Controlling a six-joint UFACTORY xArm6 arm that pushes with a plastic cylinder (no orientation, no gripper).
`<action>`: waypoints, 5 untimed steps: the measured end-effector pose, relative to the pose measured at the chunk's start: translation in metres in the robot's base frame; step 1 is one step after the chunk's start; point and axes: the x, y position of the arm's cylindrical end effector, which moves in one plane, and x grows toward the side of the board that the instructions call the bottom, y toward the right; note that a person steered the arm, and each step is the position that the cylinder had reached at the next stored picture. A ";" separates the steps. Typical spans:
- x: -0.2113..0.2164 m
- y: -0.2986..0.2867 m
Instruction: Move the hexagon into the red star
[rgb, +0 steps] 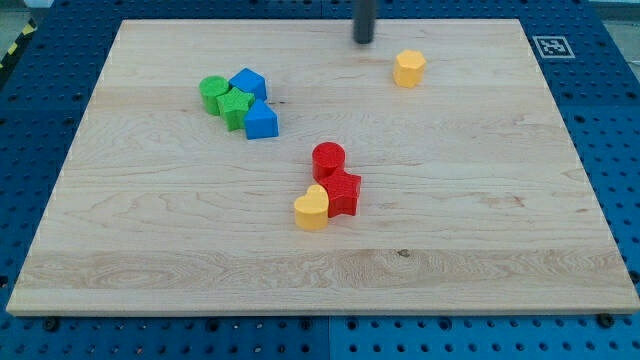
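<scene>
Tool is a bare rod with no jaws, my tip (364, 40) at the view's top, touching no block.
Yellow hexagon (408, 68) sits near, to tip's right and slightly lower. Red star (343, 191) well apart at worktop (480, 240) centre, touching red cylinder (328, 158) and yellow heart (312, 209). Green and blue blocks cluster upper left.

The rod is cut off by the view's top edge above my tip (364, 40); its upper length and the arm are out of frame. Beside the red star (343, 192), the yellow heart (312, 209) covers its lower left points. The red star hides the red cylinder's lower edge. Contact between them cannot be confirmed.
</scene>
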 end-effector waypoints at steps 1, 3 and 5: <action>0.035 0.028; 0.086 0.071; 0.149 0.081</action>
